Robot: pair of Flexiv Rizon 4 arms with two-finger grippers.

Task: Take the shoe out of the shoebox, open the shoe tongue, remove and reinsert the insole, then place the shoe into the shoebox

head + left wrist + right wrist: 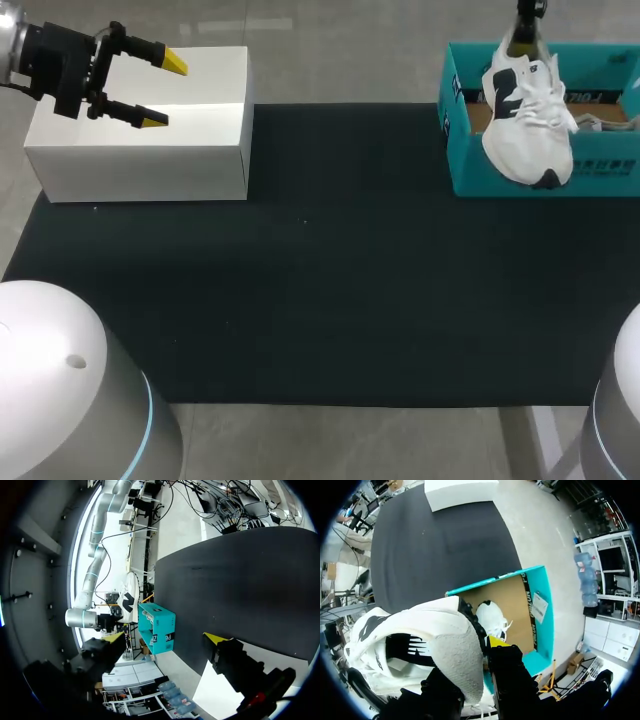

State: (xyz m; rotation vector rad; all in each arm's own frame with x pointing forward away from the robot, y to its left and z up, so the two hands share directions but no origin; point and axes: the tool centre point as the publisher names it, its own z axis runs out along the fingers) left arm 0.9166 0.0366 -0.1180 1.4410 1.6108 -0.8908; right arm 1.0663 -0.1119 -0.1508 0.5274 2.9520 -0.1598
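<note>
Head: we grip the shoe [527,110] by its heel w/ right end effector [523,40], hanging above the shoebox [458,125] at 2 o'clock; put-back step. Left wrist: left end effector [166,636] gapes wide, empty. Right wrist: heel pinched; next we'd lower it into the shoebox.

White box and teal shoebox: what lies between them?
Only bare black mat lies between the white box and the teal shoebox; the head view shows the whole stretch with nothing on it.
</note>
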